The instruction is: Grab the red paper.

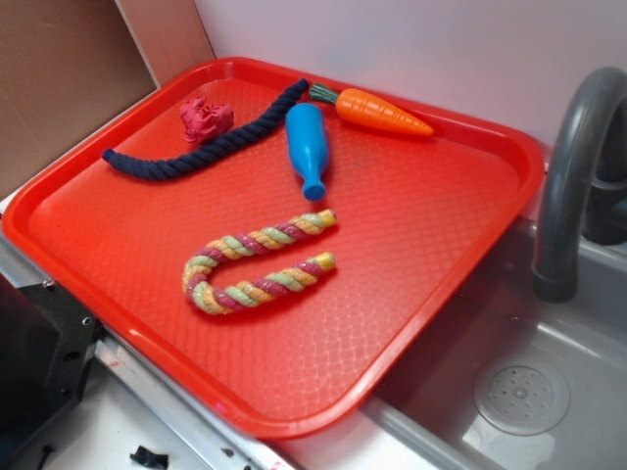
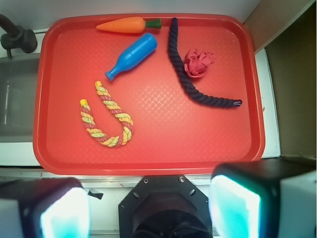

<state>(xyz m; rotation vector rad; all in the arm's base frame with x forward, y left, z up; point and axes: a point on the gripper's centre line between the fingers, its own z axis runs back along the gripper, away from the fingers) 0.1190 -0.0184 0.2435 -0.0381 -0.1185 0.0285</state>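
- I am hovering over the near edge of the red tray (image 2: 54, 148), with my gripper (image 2: 148, 208) spread wide and holding nothing; both fingers (image 2: 235, 206) are showing at the bottom of the wrist view.
- The red paper (image 2: 198, 62) is sitting at about 1 o'clock from me, in the tray's far right part, touching or just beside the dark blue rope (image 2: 190, 82).
- I am judging it light, soft and crushable, so I am planning to pinch across its lumpy middle; it is likely squashing rather than slipping.
- The rope is crowding its 9 o'clock side, so I risk snagging it.
- Open tray floor is lying toward 3 and 12 o'clock of the wad; the blue bottle (image 2: 132, 55), carrot (image 2: 126, 24) and striped rope (image 2: 106, 119) are sitting well apart.
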